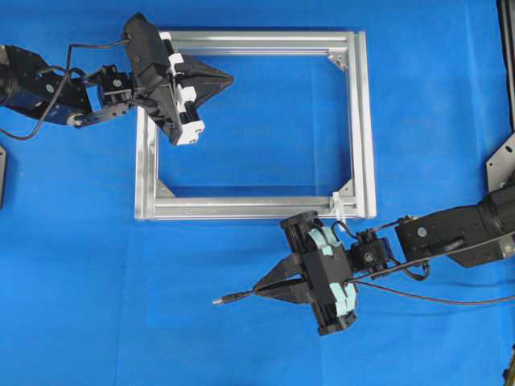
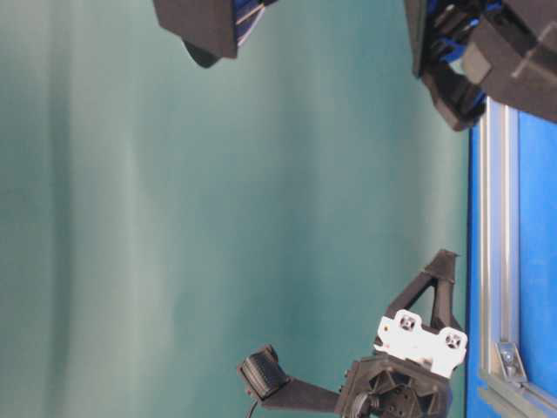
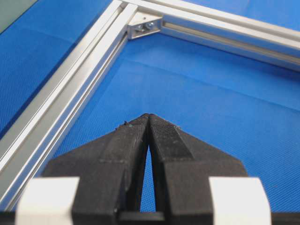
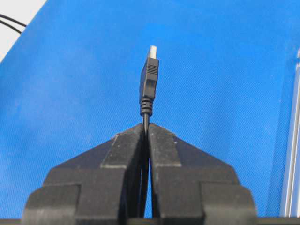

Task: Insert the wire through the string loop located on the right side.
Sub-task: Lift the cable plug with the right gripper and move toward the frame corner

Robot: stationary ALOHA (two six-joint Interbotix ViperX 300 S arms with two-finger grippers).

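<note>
From the overhead view I see the right gripper (image 1: pixel 259 289) clamped on the wire (image 1: pixel 434 298) a short way behind its plug, below the lower rail of the aluminium frame (image 1: pixel 366 121) and clear of it. The plug tip (image 1: pixel 219 301) projects from the closed jaws toward the left of that view, lying over the blue mat (image 1: pixel 96 281), while the rest of the black cable trails back past the arm toward the right edge. In the right wrist view I confirm the grip: the cable passes between the two closed fingers (image 4: pixel 164 150) and the plug (image 4: pixel 149 79) stands straight ahead of them, silver end outermost. The string loop (image 1: pixel 339 207) sits on the frame's lower rail near its lower right corner, above and to the right of the right gripper's fingertips, apart from the plug. The left gripper (image 1: pixel 230 79) is fully closed on nothing, hovering inside the frame's upper left area; its wrist view shows the fingertips (image 3: pixel 159 126) pressed together
</note>
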